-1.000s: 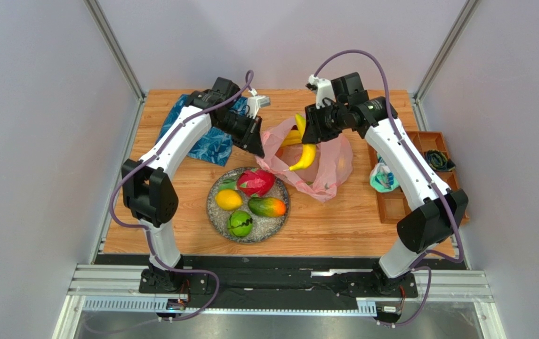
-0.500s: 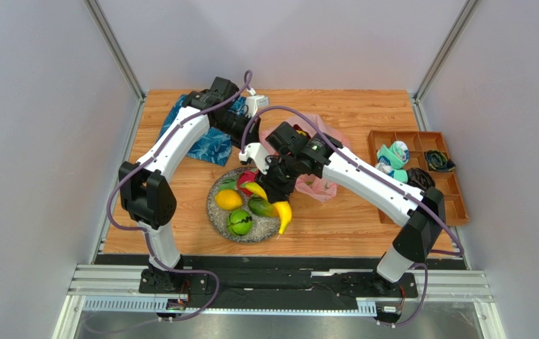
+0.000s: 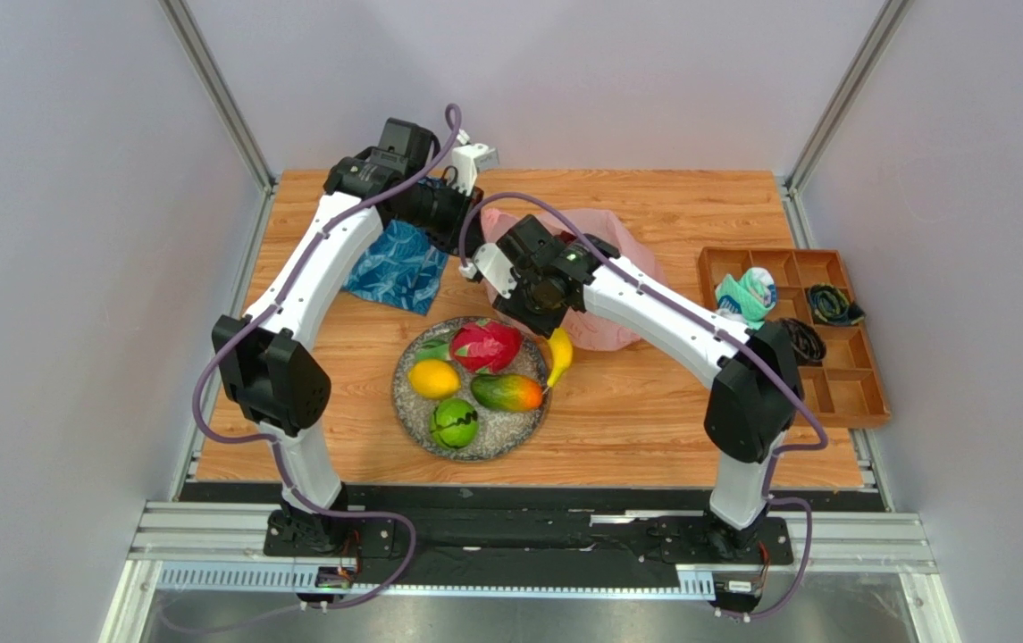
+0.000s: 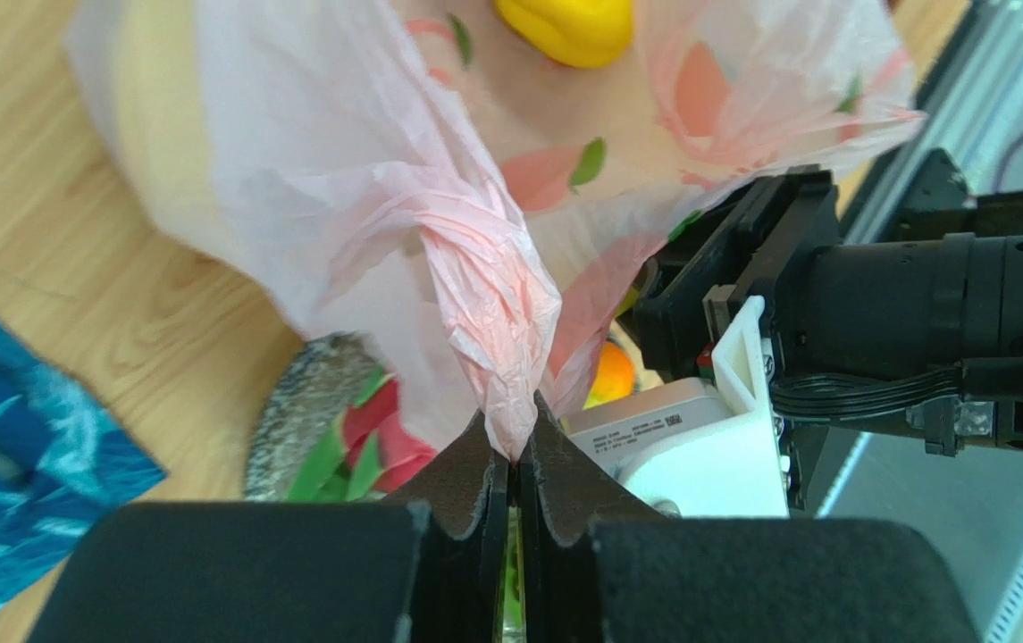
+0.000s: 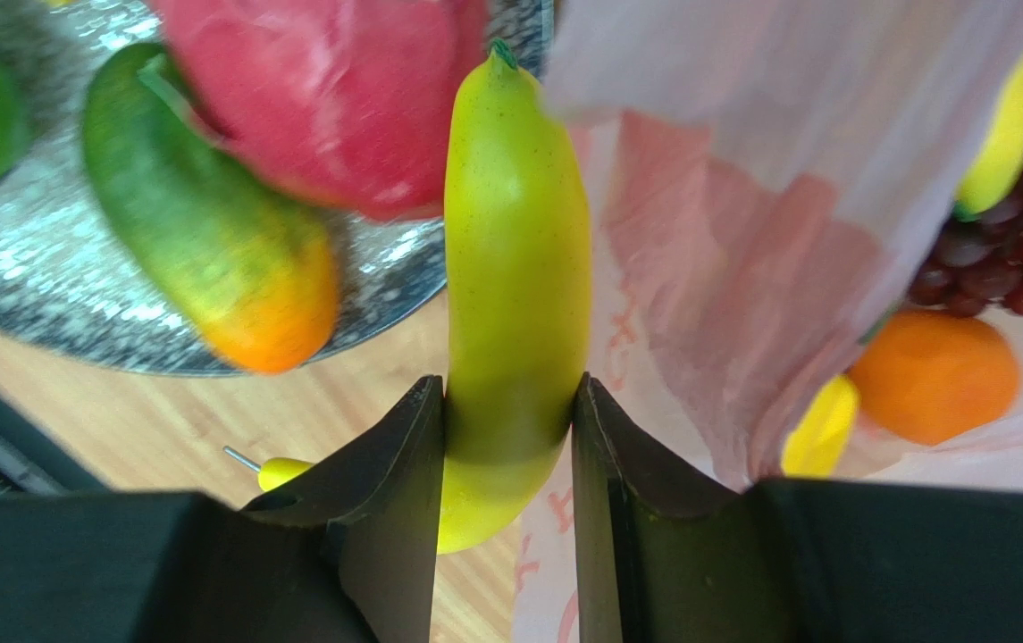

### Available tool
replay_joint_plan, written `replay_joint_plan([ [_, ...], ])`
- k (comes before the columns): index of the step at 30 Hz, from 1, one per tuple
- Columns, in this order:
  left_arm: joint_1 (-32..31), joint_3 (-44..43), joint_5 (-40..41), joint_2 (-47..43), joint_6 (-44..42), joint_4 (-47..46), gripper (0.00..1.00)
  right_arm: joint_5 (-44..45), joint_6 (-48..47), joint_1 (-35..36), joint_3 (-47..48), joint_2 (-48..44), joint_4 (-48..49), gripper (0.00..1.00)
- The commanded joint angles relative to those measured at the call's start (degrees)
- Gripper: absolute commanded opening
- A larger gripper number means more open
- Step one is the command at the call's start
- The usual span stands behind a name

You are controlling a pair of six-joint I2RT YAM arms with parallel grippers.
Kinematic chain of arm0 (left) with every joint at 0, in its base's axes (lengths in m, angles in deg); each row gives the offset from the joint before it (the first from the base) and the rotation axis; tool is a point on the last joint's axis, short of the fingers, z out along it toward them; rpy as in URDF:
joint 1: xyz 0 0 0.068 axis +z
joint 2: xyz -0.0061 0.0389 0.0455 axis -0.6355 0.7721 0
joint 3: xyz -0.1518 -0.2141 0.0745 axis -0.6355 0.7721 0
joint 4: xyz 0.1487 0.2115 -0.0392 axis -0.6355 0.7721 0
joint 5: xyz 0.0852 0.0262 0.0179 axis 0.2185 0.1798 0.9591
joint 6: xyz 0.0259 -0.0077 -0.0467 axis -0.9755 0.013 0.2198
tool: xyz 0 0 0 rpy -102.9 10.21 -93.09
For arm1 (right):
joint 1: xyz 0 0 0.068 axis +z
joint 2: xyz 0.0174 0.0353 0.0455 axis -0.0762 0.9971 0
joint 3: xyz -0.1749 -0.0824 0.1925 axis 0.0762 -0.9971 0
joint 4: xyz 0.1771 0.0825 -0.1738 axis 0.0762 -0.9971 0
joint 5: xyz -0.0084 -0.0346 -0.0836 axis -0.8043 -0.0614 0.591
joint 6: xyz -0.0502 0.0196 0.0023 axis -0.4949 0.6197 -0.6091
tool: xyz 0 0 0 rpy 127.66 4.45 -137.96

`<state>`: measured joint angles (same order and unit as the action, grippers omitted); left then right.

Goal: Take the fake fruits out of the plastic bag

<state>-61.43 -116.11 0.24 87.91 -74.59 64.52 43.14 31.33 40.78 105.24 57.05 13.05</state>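
above table, banana moved beside plate

A wooden table stands between plain pale grey walls with aluminium corner posts.

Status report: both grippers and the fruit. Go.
Left gripper shut on plastic bag. Right gripper shut on banana at plate edge. Grapes, orange in bag. Dragon fruit crowds banana tip.
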Motion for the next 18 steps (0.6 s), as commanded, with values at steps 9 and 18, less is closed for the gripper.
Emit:
replay_joint_plan([
  [9, -1.3, -4.3, -7.3, 2.3, 3.9, -1.0, 0.08, 2.2, -6.0, -1.3, 15.2, 17.2, 3.9, 0.01],
  [18, -1.5, -9.0, -4.9, 6.4, 3.3, -0.4, 0.07, -6.1, -8.8, 0.1, 16.2, 20.8, 2.4, 0.02],
])
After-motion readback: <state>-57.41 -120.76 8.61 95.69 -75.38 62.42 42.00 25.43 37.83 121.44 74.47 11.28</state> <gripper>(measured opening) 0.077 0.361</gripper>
